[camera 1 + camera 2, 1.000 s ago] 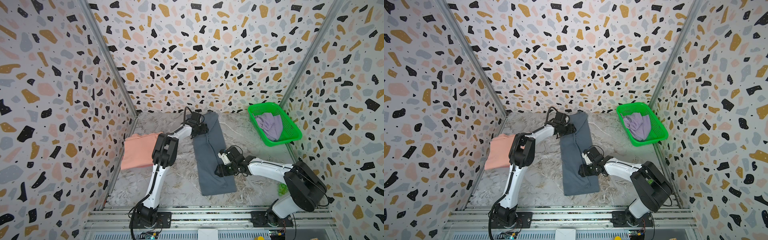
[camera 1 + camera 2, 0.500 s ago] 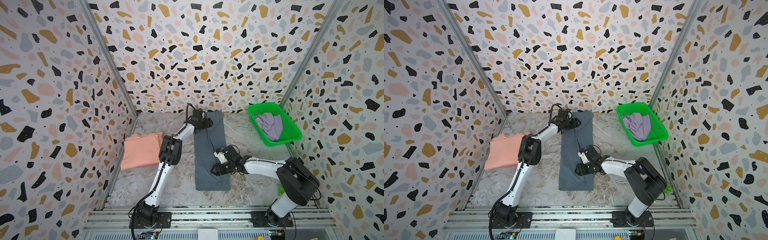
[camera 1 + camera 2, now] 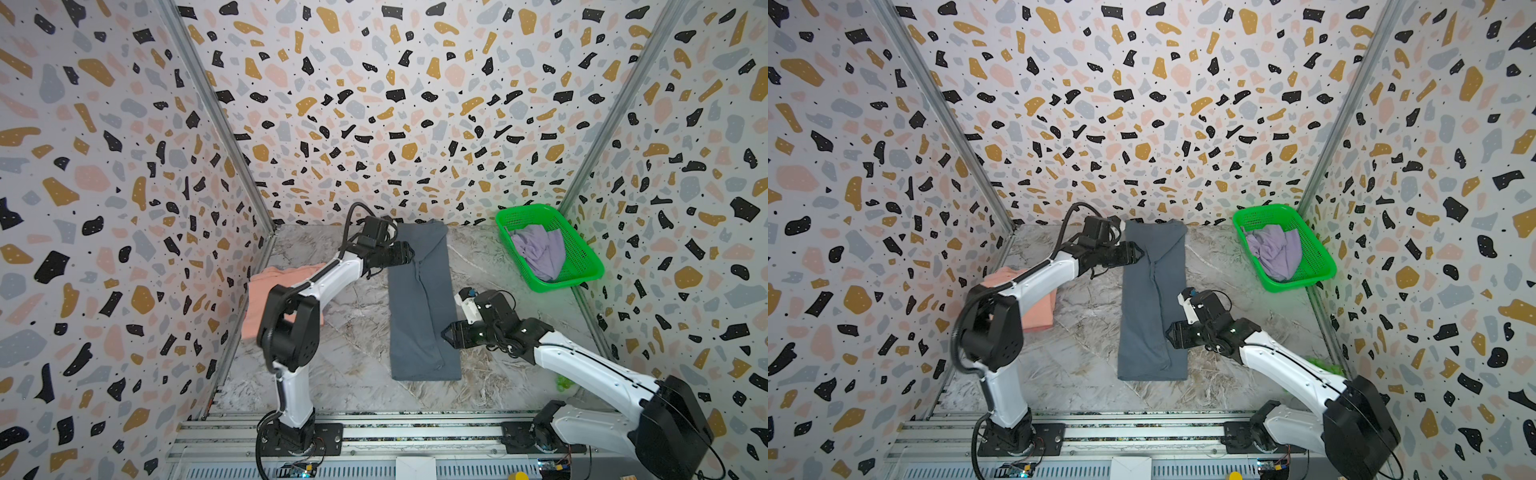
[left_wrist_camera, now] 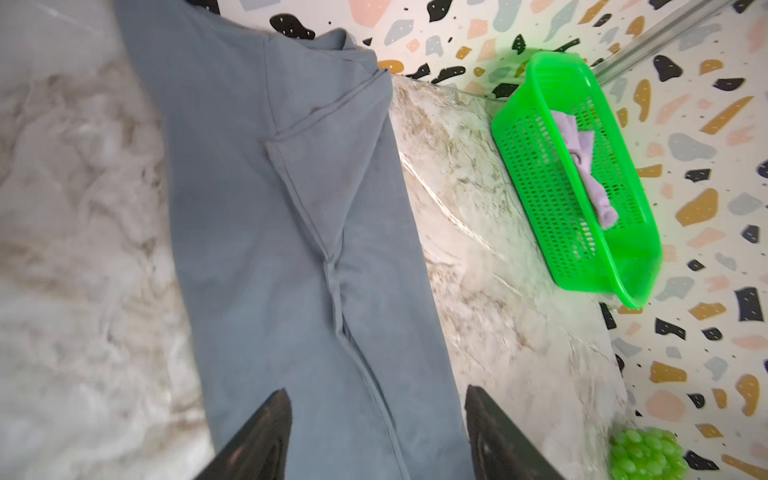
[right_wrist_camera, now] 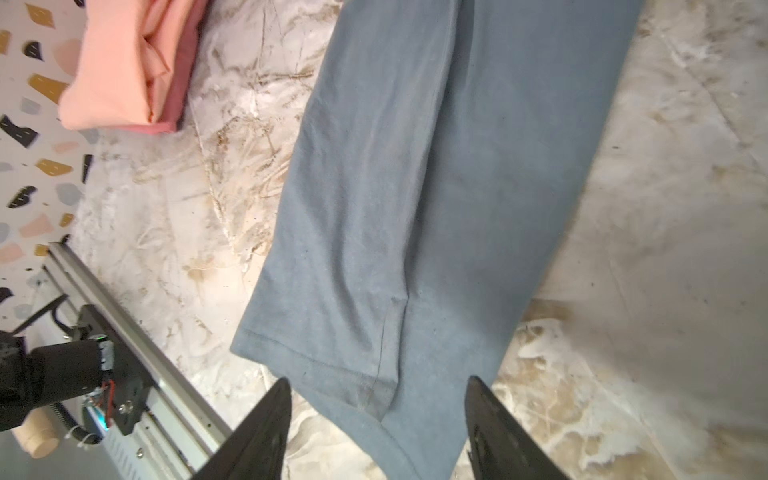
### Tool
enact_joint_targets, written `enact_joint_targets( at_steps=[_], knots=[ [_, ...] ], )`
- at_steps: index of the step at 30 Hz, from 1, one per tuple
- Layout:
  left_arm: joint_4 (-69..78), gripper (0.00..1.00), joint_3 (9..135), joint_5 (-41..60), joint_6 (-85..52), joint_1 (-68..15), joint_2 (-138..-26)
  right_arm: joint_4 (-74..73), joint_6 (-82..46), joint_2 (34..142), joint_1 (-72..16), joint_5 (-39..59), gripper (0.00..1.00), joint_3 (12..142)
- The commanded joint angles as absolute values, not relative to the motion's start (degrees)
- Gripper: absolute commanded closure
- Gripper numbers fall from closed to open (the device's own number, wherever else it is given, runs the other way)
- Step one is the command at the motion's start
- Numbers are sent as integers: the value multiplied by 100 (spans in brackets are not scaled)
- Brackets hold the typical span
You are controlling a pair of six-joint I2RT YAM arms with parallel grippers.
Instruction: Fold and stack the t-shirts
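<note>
Jaws: left gripper [image 4: 375, 392] and right gripper [image 5: 376, 380] both spread apart, holding nothing.
Left arm: stretched far, gripper at grey t-shirt's [image 3: 422, 299] left edge.
Right arm: low, gripper at its right edge.
Grey t-shirt: long folded strip, flat between both grippers.
Pink t-shirt [image 3: 259, 297]: folded, lying far left.
Basket [image 3: 582, 266]: holds crumpled lilac t-shirt [image 3: 540, 253].

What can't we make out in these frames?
- Salmon t-shirt: partly behind the left arm in both top views; cropped in the right wrist view.
- Lilac t-shirt: bunched in the green basket, shape unreadable.
- Green bumpy object: blurred, cropped in the left wrist view; tiny in top views.
- Grey t-shirt: under-layers hidden by its own fold.
</note>
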State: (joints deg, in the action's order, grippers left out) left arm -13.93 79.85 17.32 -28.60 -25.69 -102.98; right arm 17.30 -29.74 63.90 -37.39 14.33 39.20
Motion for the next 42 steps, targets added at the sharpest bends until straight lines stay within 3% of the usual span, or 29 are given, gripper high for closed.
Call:
enact_joint_targets(
  at_steps=[1, 7, 14, 28, 34, 38, 42],
  knots=[
    [-1528, 34, 6477, 1606, -3162, -2852, -9514, 2306, -3495, 5951, -3668, 1719, 34, 3471],
    [-1865, 35, 4572, 1766, -3661, -3603, -7720, 2271, -3917, 5348, -3653, 2229, 33, 2695],
    [-1745, 35, 3193, 1864, -4660, -4105, -6344, 1826, -4095, 5477, -3674, 2585, 34, 2136],
    [-42, 45, 2035, 1676, -6050, -4736, -6583, 365, -4507, 6218, -3713, 2799, 39, 1504],
    [255, 60, 1981, 1628, -5985, -4817, -6896, 377, -4438, 6425, -3742, 2574, 51, 1579],
    [218, 78, 2202, 1644, -5718, -4816, -7293, 241, -4442, 6362, -3750, 2563, 71, 1434],
    [-183, 96, 2487, 1451, -5429, -4819, -7436, 188, -4349, 6400, -3832, 2600, 84, 1448]
  ],
)
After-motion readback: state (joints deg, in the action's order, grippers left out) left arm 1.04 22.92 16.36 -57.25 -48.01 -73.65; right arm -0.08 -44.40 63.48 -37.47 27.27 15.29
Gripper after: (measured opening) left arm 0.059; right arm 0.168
